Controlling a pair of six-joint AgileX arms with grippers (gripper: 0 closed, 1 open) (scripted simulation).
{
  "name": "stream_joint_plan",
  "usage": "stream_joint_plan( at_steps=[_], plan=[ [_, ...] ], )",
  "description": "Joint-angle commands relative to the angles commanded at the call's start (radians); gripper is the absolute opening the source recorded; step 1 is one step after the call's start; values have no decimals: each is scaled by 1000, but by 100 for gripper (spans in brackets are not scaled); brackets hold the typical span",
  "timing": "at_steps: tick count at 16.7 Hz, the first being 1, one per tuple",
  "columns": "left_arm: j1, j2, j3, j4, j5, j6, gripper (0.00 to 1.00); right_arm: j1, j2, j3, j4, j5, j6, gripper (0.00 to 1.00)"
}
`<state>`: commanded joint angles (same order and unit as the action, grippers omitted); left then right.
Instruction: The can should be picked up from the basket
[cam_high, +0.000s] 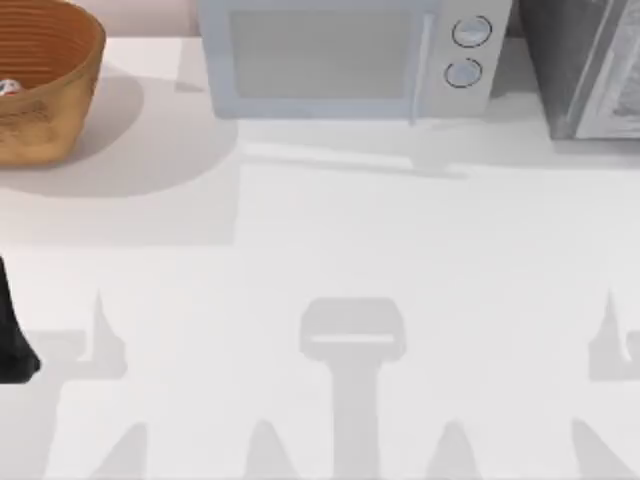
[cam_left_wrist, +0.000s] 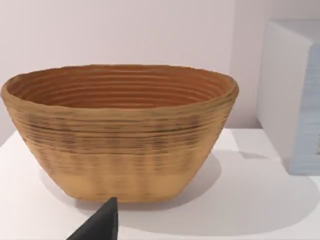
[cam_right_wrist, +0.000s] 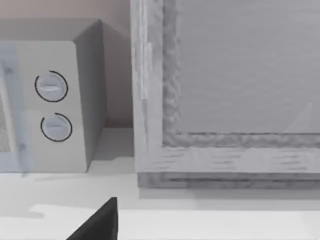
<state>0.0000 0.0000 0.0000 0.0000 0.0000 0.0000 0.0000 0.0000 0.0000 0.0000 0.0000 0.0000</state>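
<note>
Can (cam_high: 8, 88) inside basket (cam_high: 45, 80) at table's far left, left claw (cam_left_wrist: 100, 225) facing basket, grip state unclear

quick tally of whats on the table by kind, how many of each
round woven tan-brown basket: 1
small whitish-silver can inside the basket: 1
white microwave with two round dials: 1
grey box-shaped cabinet at the right: 1
total: 4

A white microwave (cam_high: 345, 55) stands at the middle of the tabletop's (cam_high: 330, 250) far edge, its two round dials (cam_high: 467, 50) stacked at its right end. Just beside it, in the far right corner, sits a grey box-like cabinet (cam_high: 590, 65), possibly with a framed front.
</note>
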Motion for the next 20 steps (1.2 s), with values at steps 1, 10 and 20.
stream_joint_plan(
  at_steps=[1, 10, 20],
  plan=[
    [0, 0, 0, 0, 0, 0, 100, 0, 0, 0, 0, 0, 0, 100],
    [58, 337, 225, -199, -12, -15, 100, 0, 0, 0, 0, 0, 0, 100],
    [142, 1169, 1156, -549, 16, 4, 100, 0, 0, 0, 0, 0, 0, 100]
  ],
)
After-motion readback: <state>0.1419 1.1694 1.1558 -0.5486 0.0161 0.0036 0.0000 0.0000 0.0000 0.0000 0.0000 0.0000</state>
